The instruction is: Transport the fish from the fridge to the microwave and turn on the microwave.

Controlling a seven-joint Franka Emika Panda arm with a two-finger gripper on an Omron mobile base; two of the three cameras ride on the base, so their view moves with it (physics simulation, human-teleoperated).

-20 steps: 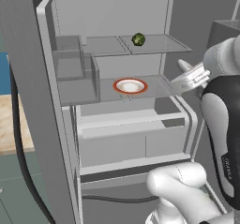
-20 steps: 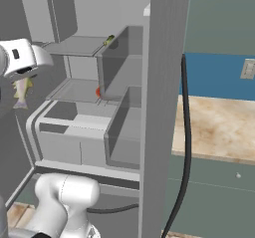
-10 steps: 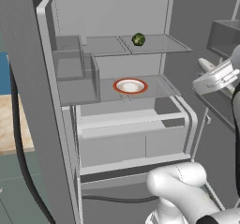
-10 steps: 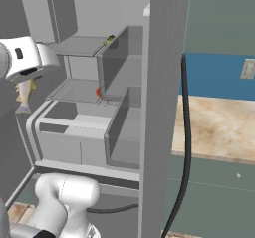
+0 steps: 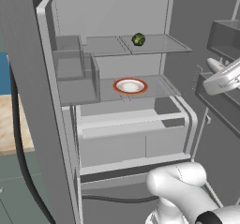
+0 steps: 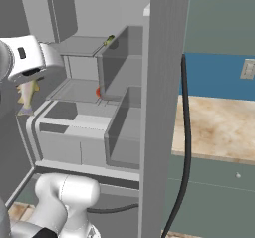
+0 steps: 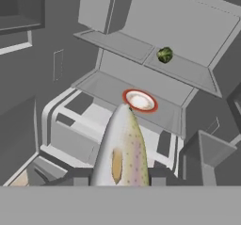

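My pincer (image 7: pixel 120 184) is clamped on the fish (image 7: pixel 121 148), which hangs tail-down outside the fridge (image 5: pixel 117 12). In the last second my arm has swung clear of the shelves, so extraction is done and the carry begins. The plate (image 5: pixel 130 85) and green ball (image 5: pixel 138 39) remain shelved. My fingertips are cut off; the microwave's whereabouts I cannot tell.

1. The fish (image 7: pixel 121 148) between the jaws looks smooth and faintly glossy, silvery with a speckled sheen.
2. Ahead of the jaws, the fridge (image 5: pixel 112 12) has matt grey walls and translucent glass shelves (image 5: pixel 154 44).
3. The plate (image 5: pixel 130 85) looks glossy, like ceramic.
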